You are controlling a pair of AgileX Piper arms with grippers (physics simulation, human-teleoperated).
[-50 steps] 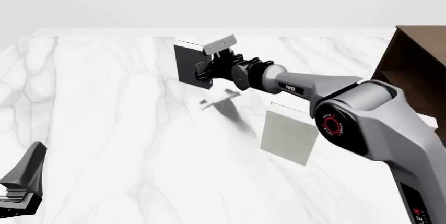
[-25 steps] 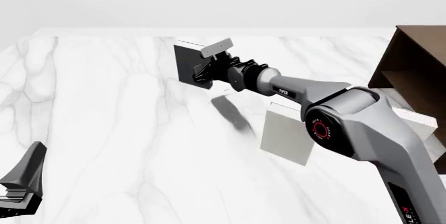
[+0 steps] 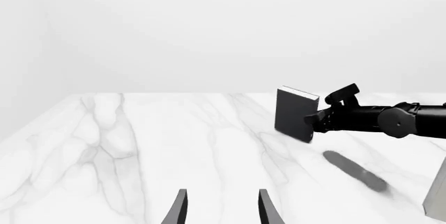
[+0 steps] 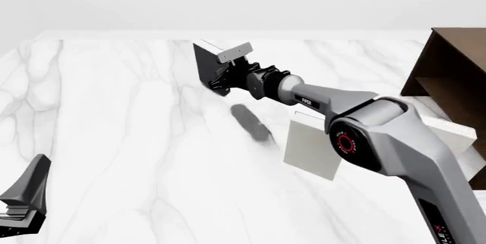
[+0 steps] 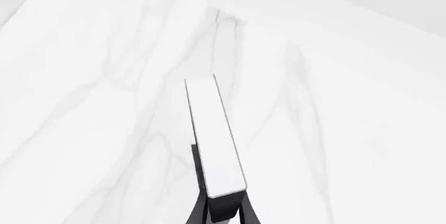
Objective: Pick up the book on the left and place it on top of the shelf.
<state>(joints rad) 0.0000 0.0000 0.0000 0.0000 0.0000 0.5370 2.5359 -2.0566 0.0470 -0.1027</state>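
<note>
right gripper (image 4: 225,73) clamps book (image 4: 208,67) | book now lifted, tilted (shadow detached) | left gripper (image 3: 219,209) parted

right wrist | book (image 5: 214,135) showed its pale page edge, clamped between the dark fingers (image 5: 202,203) of the right end effector (image 5: 221,211) | white marble table (image 5: 83,78) lay beneath

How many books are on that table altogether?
3 that I can see. The dark book is clamped in the right gripper, tilted and only just lifted. One white book stands mid-table; another lies beside the shelf, partly hidden behind the arm.
</note>
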